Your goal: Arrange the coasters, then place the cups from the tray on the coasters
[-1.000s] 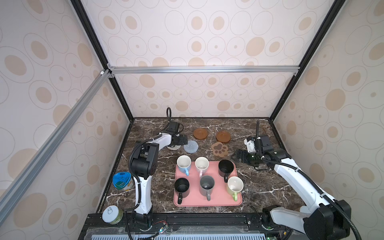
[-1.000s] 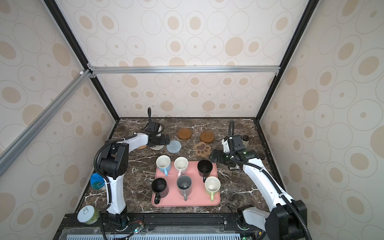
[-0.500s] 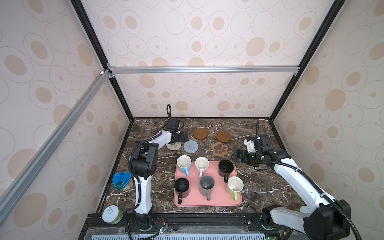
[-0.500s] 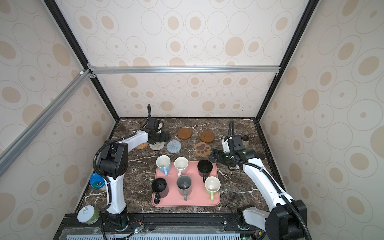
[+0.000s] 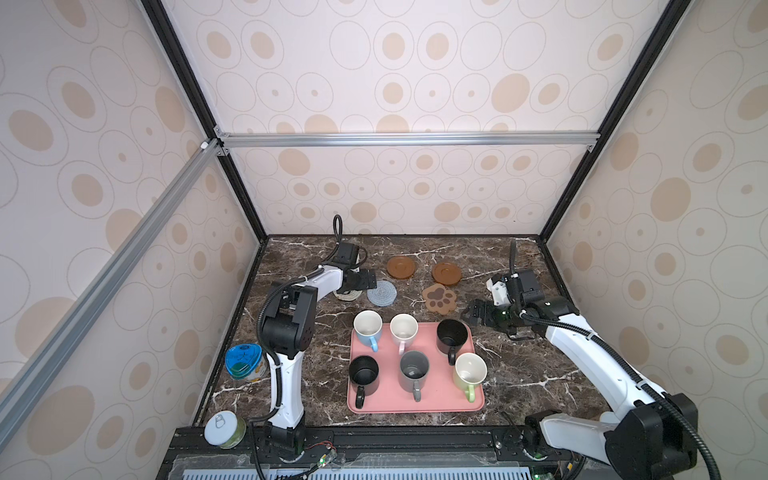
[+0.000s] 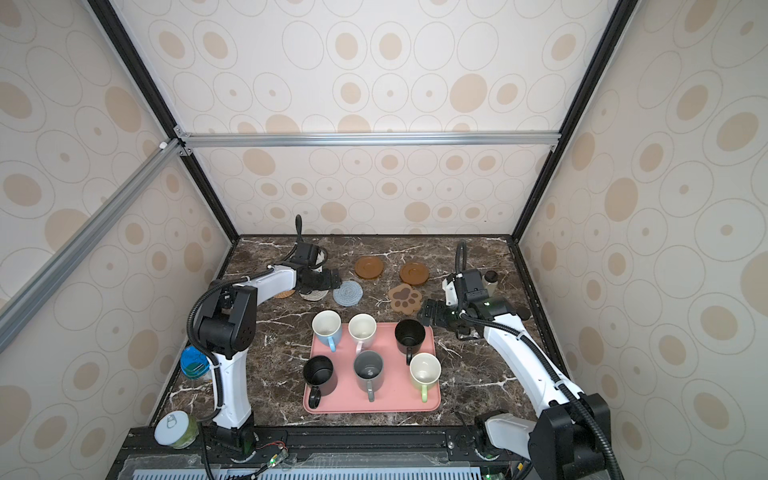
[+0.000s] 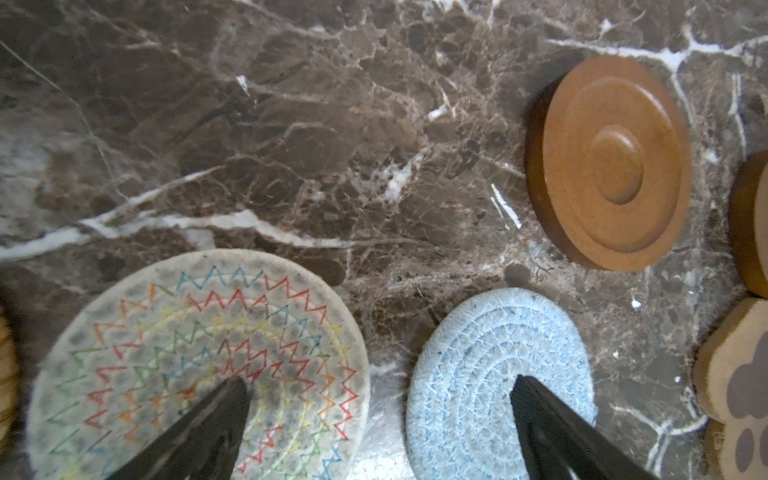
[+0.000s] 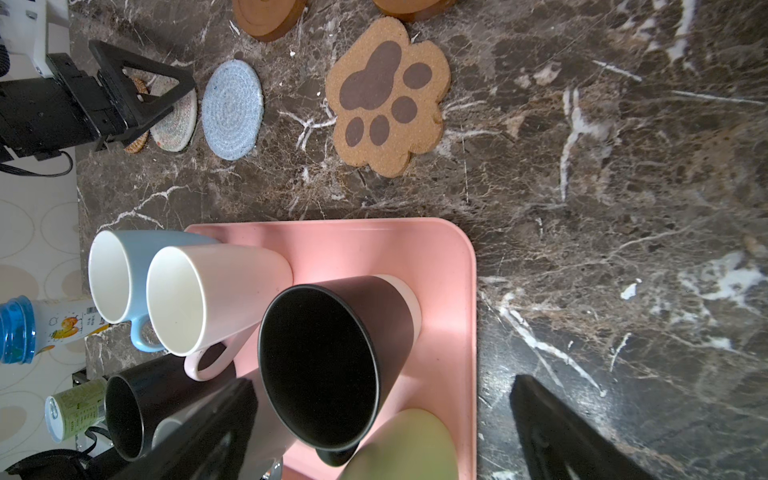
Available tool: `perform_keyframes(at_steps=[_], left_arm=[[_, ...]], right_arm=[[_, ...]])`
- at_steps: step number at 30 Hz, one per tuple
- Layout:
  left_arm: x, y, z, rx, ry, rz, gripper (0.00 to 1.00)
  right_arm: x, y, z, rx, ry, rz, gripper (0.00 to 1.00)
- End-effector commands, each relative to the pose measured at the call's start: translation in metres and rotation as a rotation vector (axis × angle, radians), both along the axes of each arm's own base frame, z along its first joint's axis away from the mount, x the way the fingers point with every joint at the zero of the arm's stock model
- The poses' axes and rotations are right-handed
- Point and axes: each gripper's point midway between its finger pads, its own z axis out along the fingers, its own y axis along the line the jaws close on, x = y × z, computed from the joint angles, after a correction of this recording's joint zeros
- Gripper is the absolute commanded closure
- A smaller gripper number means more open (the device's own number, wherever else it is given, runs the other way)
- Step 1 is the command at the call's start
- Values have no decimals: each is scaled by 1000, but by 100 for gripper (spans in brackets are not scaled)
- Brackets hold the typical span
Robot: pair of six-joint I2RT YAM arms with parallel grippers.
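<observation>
The pink tray (image 5: 415,405) carries several cups: light blue (image 5: 367,326), pale pink (image 5: 403,328), grey (image 5: 413,368), pale green (image 5: 470,370) and two black ones (image 5: 451,334) (image 5: 363,372). Behind it lie two brown wooden disc coasters (image 5: 401,267) (image 5: 446,273), the paw coaster (image 5: 439,298), the grey-blue coaster (image 5: 381,293) and the cream coaster (image 7: 199,361). The tan rattan coaster (image 6: 286,294) peeks from under the left arm. My left gripper (image 7: 378,390) hangs open, straddling the cream and grey-blue coasters and holding nothing. Open and empty, my right gripper (image 8: 382,386) hovers by the tray's far right corner, near the black cup (image 8: 324,361).
A blue-lidded container (image 5: 245,362) stands at the table's left edge and a white-lidded can (image 5: 224,430) at the front left corner. A small amber bottle (image 6: 491,277) sits behind the right wrist. Enclosure walls close in the back and both sides.
My left gripper has shifted slightly over the woven coasters. The right arm has shifted slightly to the left; the cups and the coasters have stayed where they were.
</observation>
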Motion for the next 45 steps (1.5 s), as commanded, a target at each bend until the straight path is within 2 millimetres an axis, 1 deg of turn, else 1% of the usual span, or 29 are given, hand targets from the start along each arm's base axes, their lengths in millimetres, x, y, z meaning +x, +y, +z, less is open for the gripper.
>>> perform_keyframes(at_steps=[1,7,28,34,39,45], left_arm=[[0,4,-11,12,30,16,0],[6,3,-10,17,22,5,0],[16,1,1,14,-12,-6,0],[16,2,4,19,-15,-4,0],[16,2,12,20,-27,-1,0],[23,2,31,12,-63,2,0]], right_arm=[[-5,0,3,-6,1,3,1],[-7,-2,3,-10,-1,-4,1],[-8,-2,5,-7,0,-8,1],[-9,-2,5,-8,-2,-10,1],[-9,-2,6,-7,-5,-9,1],[-9,-2,6,-9,-5,-7,1]])
